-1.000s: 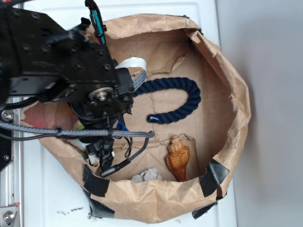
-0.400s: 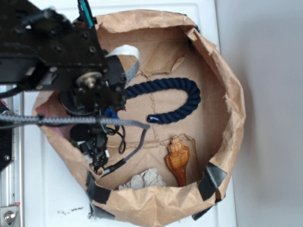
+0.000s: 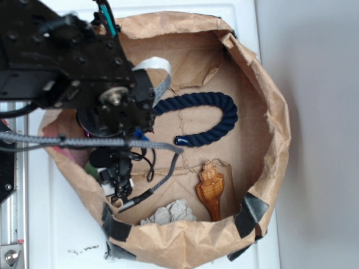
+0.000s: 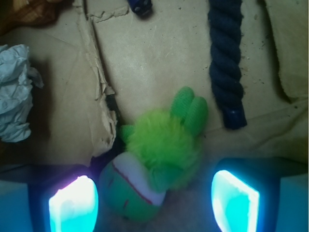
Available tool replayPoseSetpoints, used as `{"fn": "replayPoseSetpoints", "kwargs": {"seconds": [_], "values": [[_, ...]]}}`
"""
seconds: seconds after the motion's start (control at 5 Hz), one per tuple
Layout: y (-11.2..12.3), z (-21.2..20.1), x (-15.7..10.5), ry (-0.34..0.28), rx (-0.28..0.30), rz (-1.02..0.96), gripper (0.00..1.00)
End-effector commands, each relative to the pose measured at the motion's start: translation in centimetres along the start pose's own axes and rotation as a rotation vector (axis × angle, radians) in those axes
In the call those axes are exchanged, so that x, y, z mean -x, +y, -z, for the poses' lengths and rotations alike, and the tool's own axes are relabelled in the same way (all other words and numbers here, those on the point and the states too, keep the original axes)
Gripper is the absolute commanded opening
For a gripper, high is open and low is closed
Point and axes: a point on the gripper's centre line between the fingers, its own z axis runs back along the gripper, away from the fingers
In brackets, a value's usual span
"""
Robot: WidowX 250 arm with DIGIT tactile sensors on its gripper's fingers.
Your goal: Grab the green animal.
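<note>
One green animal (image 4: 157, 162) sits between the two glowing fingers (image 4: 72, 205), which are spread wide and not touching it.
Past the animal lie one blue rope (image 4: 226, 63) and one grey-white lump (image 4: 14, 92). Both views show the one orange shell (image 3: 210, 188) and the paper bag (image 3: 275, 140).

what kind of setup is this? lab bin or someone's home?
Likely a lab bench rig, not a home: a taped brown paper bag rolled down into a bin on a white tabletop, holding assorted props: green animal, navy rope, conch shell. The gripper hangs open over the toy.
</note>
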Motion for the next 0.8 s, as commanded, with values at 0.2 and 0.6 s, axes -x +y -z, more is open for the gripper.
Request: {"fn": "replayPoseSetpoints", "kwargs": {"seconds": [0.2, 0.6], "values": [[-0.1, 3.7, -1.3, -0.067, -0.063, 0.099, 1.00], [0.1, 4.2, -1.4, -0.095, -0.080, 0.104, 1.00]]}}
